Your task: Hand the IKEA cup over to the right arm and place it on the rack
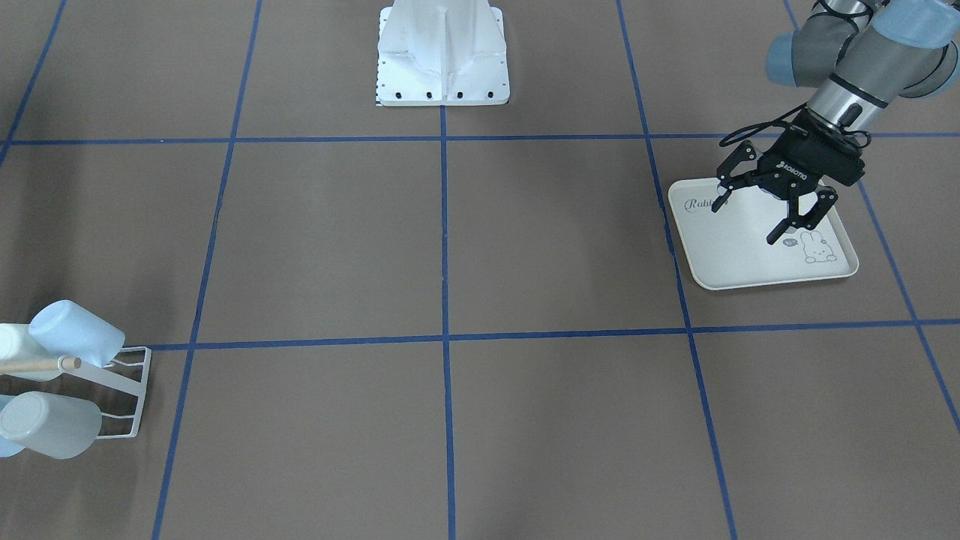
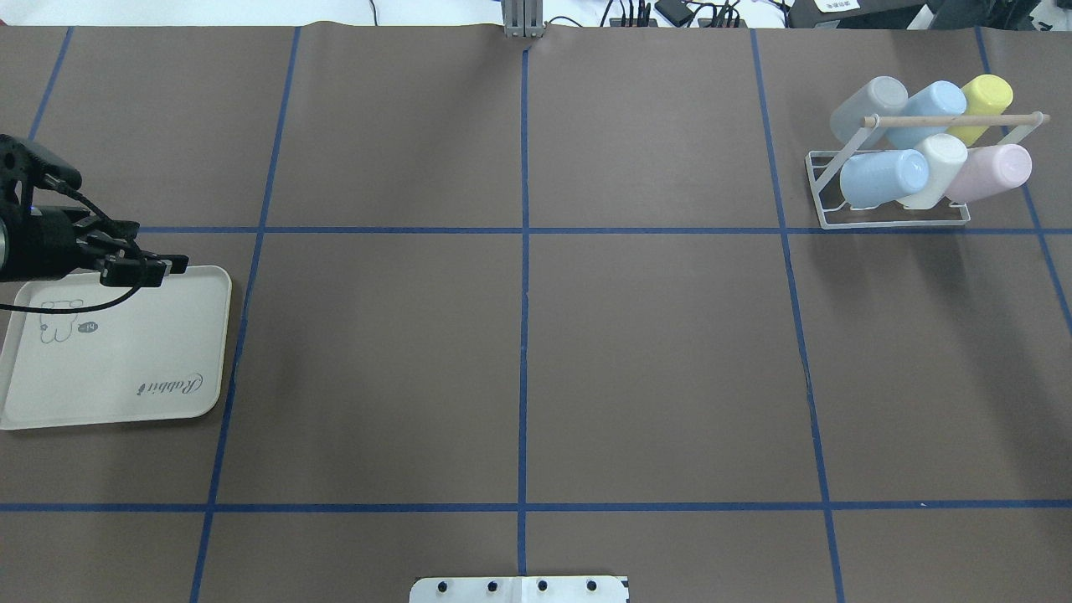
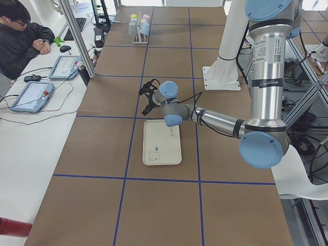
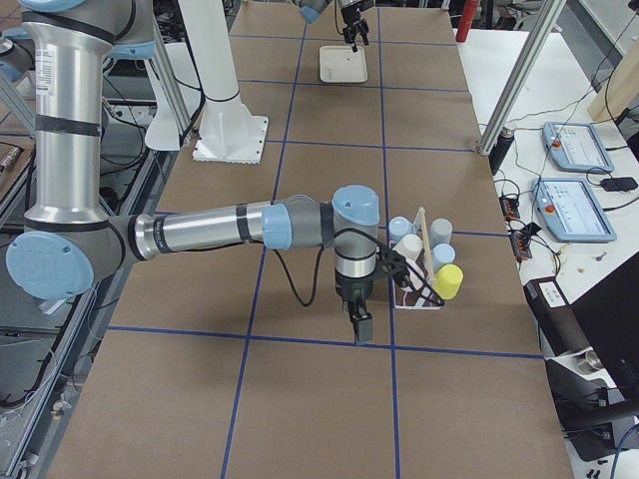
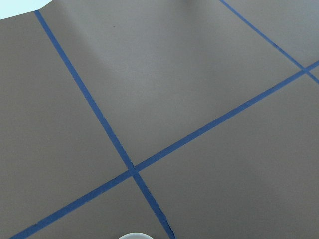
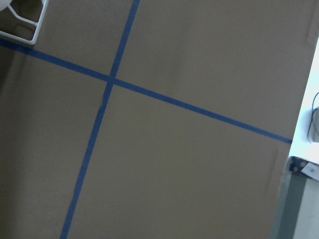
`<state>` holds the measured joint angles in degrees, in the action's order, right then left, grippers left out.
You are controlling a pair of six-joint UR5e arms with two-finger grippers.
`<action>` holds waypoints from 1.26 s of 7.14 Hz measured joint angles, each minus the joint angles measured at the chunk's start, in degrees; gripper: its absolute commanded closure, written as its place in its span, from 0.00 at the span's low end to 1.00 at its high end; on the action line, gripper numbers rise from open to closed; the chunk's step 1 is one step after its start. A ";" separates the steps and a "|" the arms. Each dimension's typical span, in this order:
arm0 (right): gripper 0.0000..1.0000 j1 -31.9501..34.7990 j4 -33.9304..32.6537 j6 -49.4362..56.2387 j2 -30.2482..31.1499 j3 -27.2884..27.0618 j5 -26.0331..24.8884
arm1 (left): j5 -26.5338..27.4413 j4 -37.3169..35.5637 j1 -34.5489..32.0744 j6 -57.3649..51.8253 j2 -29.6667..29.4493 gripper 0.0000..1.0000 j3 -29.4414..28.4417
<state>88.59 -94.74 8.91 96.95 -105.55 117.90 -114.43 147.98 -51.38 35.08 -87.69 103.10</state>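
Note:
The white wire rack [image 2: 889,220] with its wooden dowel stands at the far right and holds several pastel cups, among them a blue cup [image 2: 879,177]. The rack also shows in the front-facing view [image 1: 129,390] and in the exterior right view [image 4: 419,299]. My left gripper [image 1: 745,222] is open and empty, hovering over the cream rabbit-print tray [image 1: 735,251]. No cup is on the tray. My right gripper [image 4: 359,327] shows only in the exterior right view, pointing down beside the rack. I cannot tell whether it is open or shut.
The tray [image 2: 126,368] lies at the table's left edge. The robot's white base [image 1: 442,60] stands at the middle. A corner of the rack [image 6: 22,31] shows in the right wrist view. Blue tape lines cross the brown table. An operator [image 3: 20,36] sits at a side desk.

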 measured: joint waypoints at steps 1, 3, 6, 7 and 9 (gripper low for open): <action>0.01 1.56 0.08 -0.89 1.78 0.31 3.76 | 0.00 0.02 -0.01 -0.03 0.16 0.00 0.00; 0.01 3.60 0.14 -1.21 3.69 2.56 6.33 | -0.02 -0.03 -0.09 -0.42 0.40 0.00 -0.12; 0.01 4.25 0.19 -1.34 3.77 4.06 7.07 | -0.09 -0.87 -2.14 -2.79 3.38 0.00 -0.11; 0.01 4.25 0.23 -1.35 3.67 4.20 7.13 | -0.39 -2.42 -4.88 -7.01 4.79 0.00 -0.02; 0.01 4.23 0.26 -1.34 3.61 4.27 7.16 | -1.56 -10.39 -13.04 -20.41 5.72 0.00 0.37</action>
<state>92.82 -94.49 7.57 100.56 -101.27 125.06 -116.00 137.59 -64.42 14.67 -81.97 103.47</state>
